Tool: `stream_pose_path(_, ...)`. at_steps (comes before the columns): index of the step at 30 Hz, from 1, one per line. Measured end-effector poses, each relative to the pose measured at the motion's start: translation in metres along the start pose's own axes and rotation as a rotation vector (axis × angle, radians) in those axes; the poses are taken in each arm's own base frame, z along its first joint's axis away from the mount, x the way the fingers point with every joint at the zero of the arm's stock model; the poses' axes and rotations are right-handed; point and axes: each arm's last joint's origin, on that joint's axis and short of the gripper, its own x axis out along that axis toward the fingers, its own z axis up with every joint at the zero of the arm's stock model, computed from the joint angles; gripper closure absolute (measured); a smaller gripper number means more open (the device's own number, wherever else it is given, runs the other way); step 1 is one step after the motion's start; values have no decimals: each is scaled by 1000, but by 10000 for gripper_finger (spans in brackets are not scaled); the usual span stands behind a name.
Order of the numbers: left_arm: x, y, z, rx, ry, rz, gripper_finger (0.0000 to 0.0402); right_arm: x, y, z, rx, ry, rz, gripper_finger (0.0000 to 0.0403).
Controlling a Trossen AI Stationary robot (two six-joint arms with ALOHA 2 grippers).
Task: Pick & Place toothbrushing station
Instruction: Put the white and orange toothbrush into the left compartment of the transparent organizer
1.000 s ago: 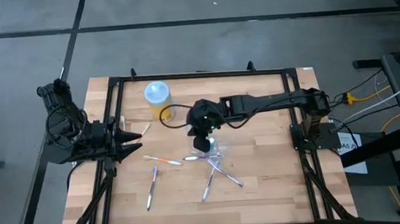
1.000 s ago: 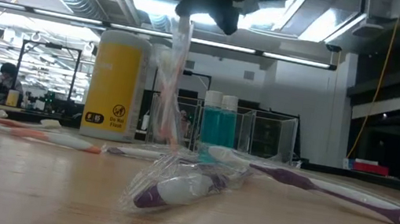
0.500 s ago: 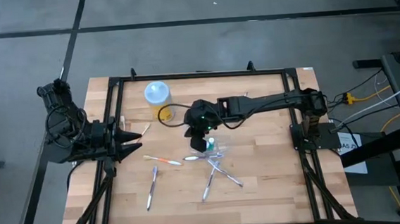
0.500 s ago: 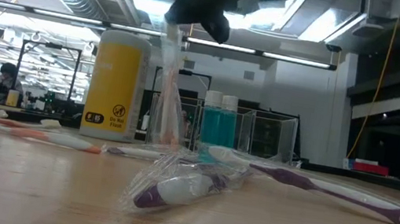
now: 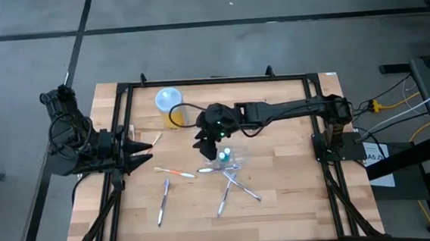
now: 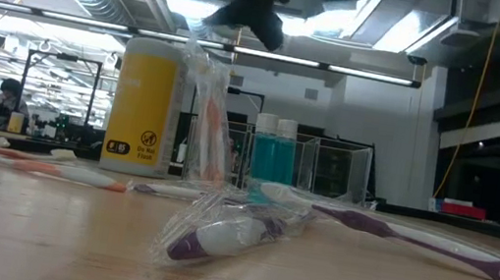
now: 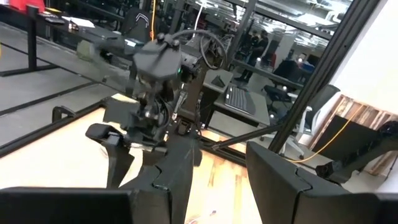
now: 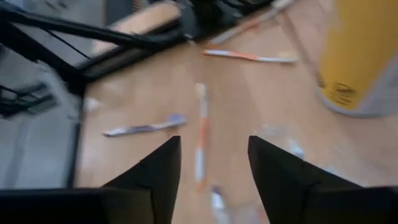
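A plastic-wrapped orange toothbrush (image 6: pixel 210 104) stands upright by the clear holder (image 5: pixel 231 160), its lower end among the clear boxes (image 6: pixel 228 157); what props it is unclear. My right gripper (image 5: pixel 207 141) hovers open just above and beside its top, fingers (image 8: pixel 163 163) apart with nothing between them. Loose toothbrushes lie flat on the wood: an orange-white one (image 5: pixel 175 173), a whitish one (image 5: pixel 163 201), purple ones (image 5: pixel 241 187), and a wrapped purple one (image 6: pixel 226 236) close to the low camera. My left gripper (image 5: pixel 150 146) waits open at the table's left edge.
A yellow bottle (image 6: pixel 145 105) stands left of the wrapped brush, at the far side. Two teal bottles (image 6: pixel 273 153) stand beside the clear holders. A black frame (image 5: pixel 212 81) rims the wooden table. The near half holds only scattered brushes.
My right gripper has opened and let go of the top of the wrapped orange toothbrush. It has then moved a little toward the table's left and far edges. The wrapped brush stays standing upright where it was.
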Motion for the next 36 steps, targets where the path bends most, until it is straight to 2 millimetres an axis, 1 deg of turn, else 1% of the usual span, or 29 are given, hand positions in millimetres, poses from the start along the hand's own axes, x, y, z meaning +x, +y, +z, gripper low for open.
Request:
stream_pose_path(5, 0, 5, -10, -15, 75, -10, 258, -12, 23, -2, 23, 1, 87, 210)
stream_pose_path(7, 0, 9, -18, -56, 140, -6, 258, -17, 36, -4, 27, -7, 117, 212)
stream_pose_path(10, 0, 15, -33, -129, 271, 30, 258, -32, 53, -4, 34, -29, 156, 215)
stream_pose_path(13, 1, 19, -48, -209, 401, 98, 258, -46, 68, -5, 42, -62, 162, 220)
stream_pose_path(16, 3, 17, -63, -273, 503, 172, 258, -61, 80, -5, 48, -102, 162, 224)
stream_pose_path(18, 6, 15, -72, -305, 545, 229, 258, -70, 86, -5, 45, -121, 175, 226)
stream_pose_path(21, 10, 14, -85, -380, 560, 345, 258, -78, 91, -6, 41, -129, 188, 231)
stream_pose_path(23, 15, 15, -94, -453, 586, 456, 258, -83, 94, -5, 36, -138, 197, 234)
stream_pose_path(27, 31, 22, -112, -520, 762, 720, 258, -94, 98, -4, 8, -155, 220, 238)
stream_pose_path(29, 42, 27, -118, -571, 811, 844, 258, -99, 100, -3, -1, -153, 251, 239)
stream_pose_path(32, 60, 30, -122, -685, 779, 927, 258, -110, 105, -4, -23, -152, 298, 239)
stream_pose_path(36, 78, 38, -123, -761, 712, 996, 258, -127, 115, -6, -84, -174, 340, 239)
